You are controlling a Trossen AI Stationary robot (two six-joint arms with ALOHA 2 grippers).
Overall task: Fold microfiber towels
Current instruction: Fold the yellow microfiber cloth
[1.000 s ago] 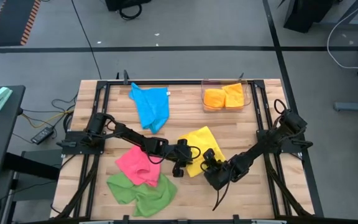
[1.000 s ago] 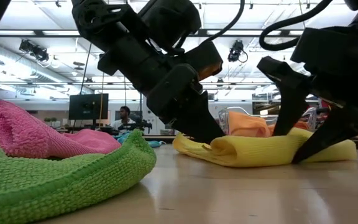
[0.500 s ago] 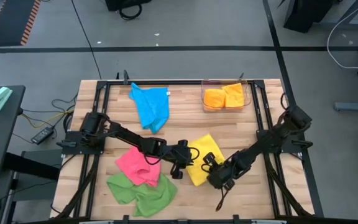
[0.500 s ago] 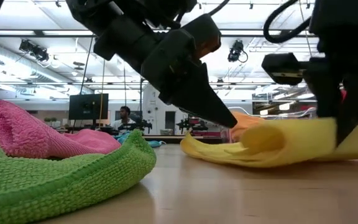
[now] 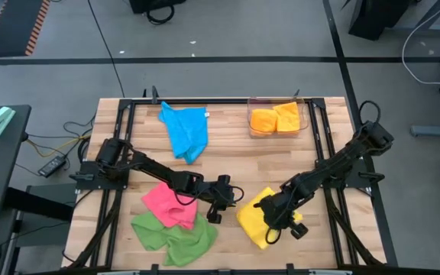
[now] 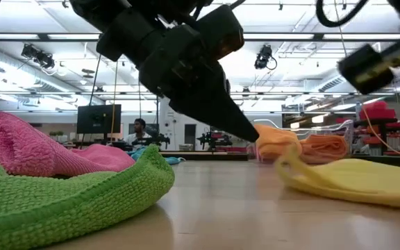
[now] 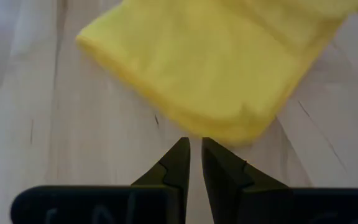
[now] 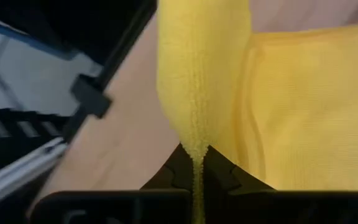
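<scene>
Right gripper [image 8: 196, 163] pinches the yellow towel [image 5: 257, 220]; left gripper [image 7: 194, 149] nearly closed, empty.

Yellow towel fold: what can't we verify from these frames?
- High view: the right gripper and its arm cover the middle of the yellow towel, hiding how its layers lie.
- Low view: the towel runs off the right edge; the right arm above it is blurred.
- Right wrist view: the pinched fold and a flat stretch of towel show, not the corners.
- Left wrist view: the left gripper sits just short of the towel; its far side is cut off.
</scene>
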